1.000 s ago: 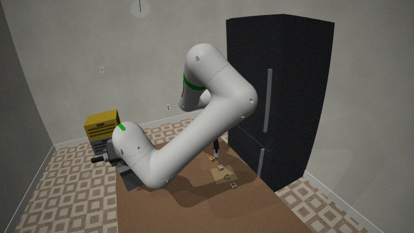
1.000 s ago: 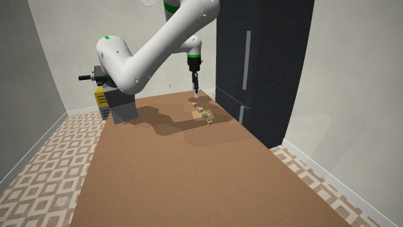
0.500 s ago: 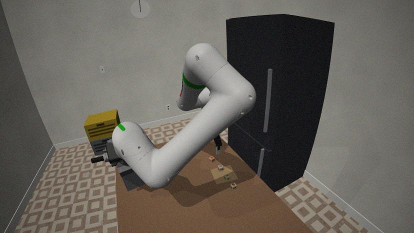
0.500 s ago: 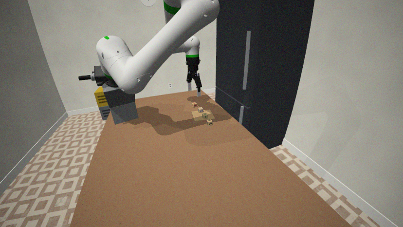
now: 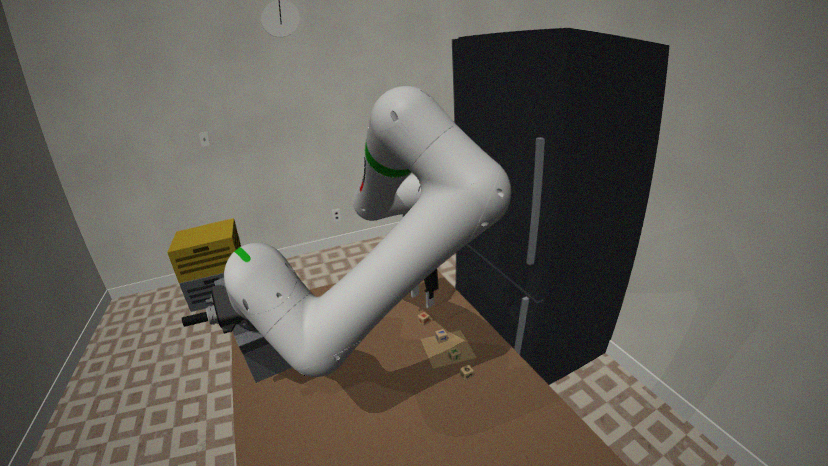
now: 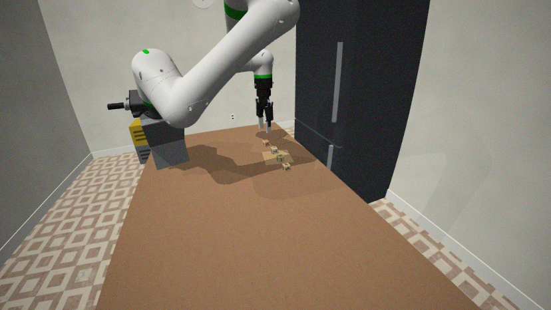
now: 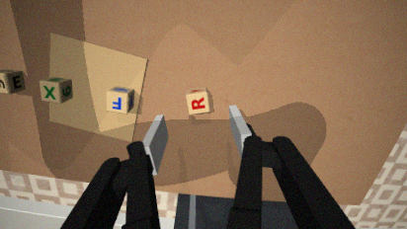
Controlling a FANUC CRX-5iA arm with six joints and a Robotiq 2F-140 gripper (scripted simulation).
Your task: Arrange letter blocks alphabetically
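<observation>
The blocks lay in a loose line on the brown table (image 6: 239, 238), close to the dark fridge (image 6: 362, 92). The one with a red R (image 7: 199, 102) sat on bare table, off the tan mat (image 7: 106, 69) and a short way from its edge. The one with a blue F (image 7: 120, 100) stood on the mat near the middle of the edge closest to the R block. The one with a green X (image 7: 55, 90) rested over the opposite side of the mat, though whether it lay fully on the mat could not be told from the wrist view. The last block (image 7: 11, 81) lay past the mat on bare table at the very edge of the wrist picture; an E showed on one face and a curved mark on another, and which face was uppermost could not be told.

The gripper (image 7: 197, 129) hung above the table, clear of every block, with its jaws about half apart and nothing between them. In the wrist view the R block appeared just above the gap between the fingertips, nearer the right-hand one. From the side camera the gripper (image 6: 264, 125) pointed straight down, above the end of the row where the R block (image 6: 265, 142) lay, and its shadow fell on the table beside that block. The white arm (image 5: 399, 243) reached out from its grey base (image 6: 169, 152) at the table's edge.
</observation>
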